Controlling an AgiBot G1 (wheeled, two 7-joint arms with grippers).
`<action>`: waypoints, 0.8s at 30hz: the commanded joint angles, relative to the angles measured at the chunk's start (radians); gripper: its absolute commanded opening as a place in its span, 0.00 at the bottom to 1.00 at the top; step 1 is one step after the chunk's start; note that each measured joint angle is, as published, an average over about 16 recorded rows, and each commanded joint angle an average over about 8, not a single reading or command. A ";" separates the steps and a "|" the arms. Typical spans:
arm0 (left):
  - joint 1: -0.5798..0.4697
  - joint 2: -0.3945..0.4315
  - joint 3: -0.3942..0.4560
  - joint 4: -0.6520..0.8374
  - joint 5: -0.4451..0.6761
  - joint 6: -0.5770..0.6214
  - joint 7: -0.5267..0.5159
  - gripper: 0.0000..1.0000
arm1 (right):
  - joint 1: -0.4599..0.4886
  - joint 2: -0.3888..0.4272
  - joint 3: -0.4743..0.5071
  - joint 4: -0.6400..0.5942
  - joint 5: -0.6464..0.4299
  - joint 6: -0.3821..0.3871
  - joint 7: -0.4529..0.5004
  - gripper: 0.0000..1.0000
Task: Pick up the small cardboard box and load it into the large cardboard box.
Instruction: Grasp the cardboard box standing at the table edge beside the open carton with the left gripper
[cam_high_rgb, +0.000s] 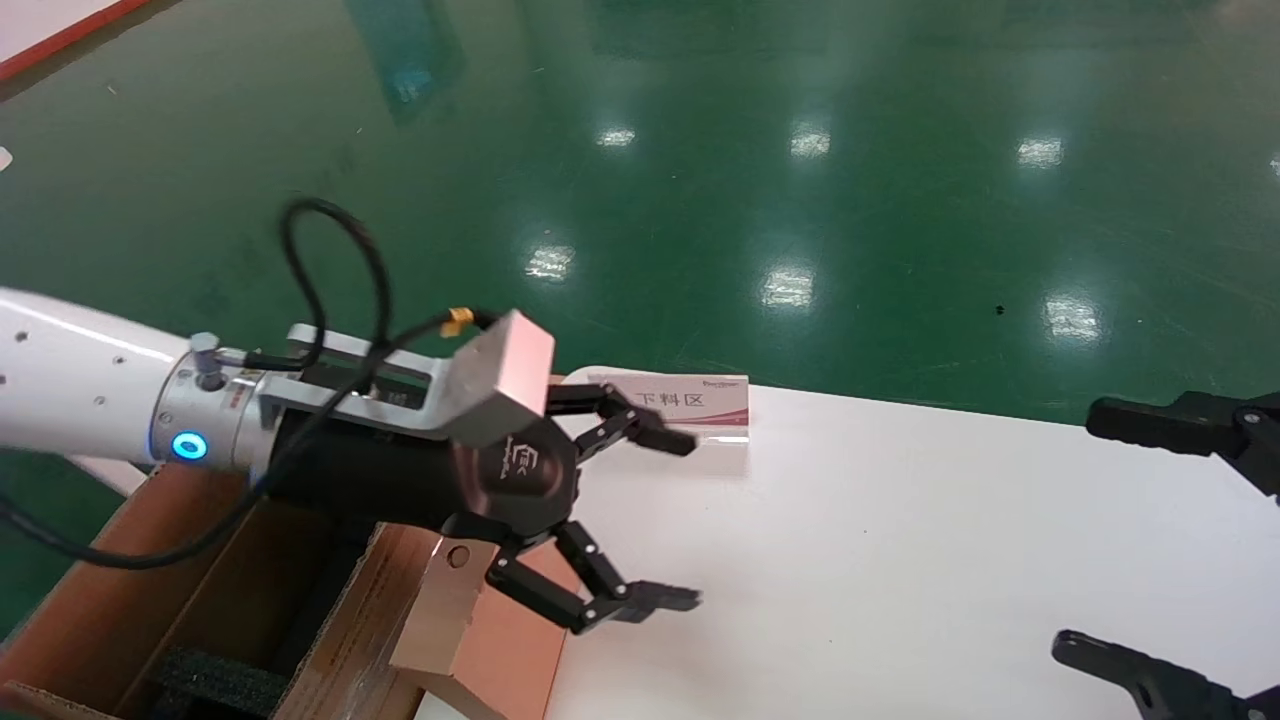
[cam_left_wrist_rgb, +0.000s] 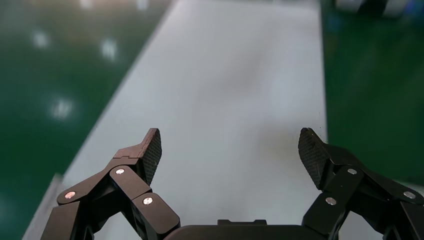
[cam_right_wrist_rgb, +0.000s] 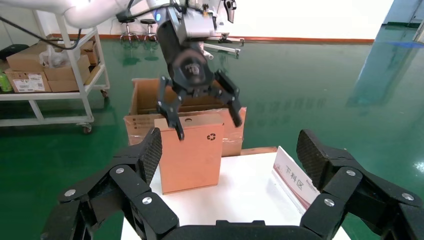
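At the left end of the white desk (cam_high_rgb: 900, 560), my left end effector (cam_high_rgb: 670, 515) hangs above the small cardboard box (cam_high_rgb: 500, 640), fingers spread wide, gripping nothing. The small cardboard box stands upright on the desk's left edge, recycling symbol visible on its face in the right wrist view (cam_right_wrist_rgb: 192, 152). Directly behind it, off that desk edge, sits the large cardboard box (cam_high_rgb: 150, 590), flaps open, black foam padding (cam_high_rgb: 215, 680) showing inside. The white-and-pink sign stand (cam_high_rgb: 695, 400) stands at the desk's far edge, just beside the left end effector's upper finger in the head view. My right end effector (cam_high_rgb: 1130, 545) is over the desk's right end, well apart from the small cardboard box, fingers wide apart and empty. Green floor (cam_high_rgb: 700, 150) surrounds the desk.
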 joint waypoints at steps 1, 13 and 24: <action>-0.055 0.003 0.034 -0.010 0.083 0.023 -0.042 1.00 | 0.000 0.000 0.000 0.000 0.000 0.000 0.000 1.00; -0.425 0.063 0.447 -0.012 0.307 0.067 -0.426 1.00 | 0.000 0.000 -0.001 0.000 0.001 0.000 -0.001 1.00; -0.693 0.114 0.784 -0.018 0.370 0.057 -0.698 1.00 | 0.000 0.001 -0.002 0.000 0.001 0.001 -0.001 1.00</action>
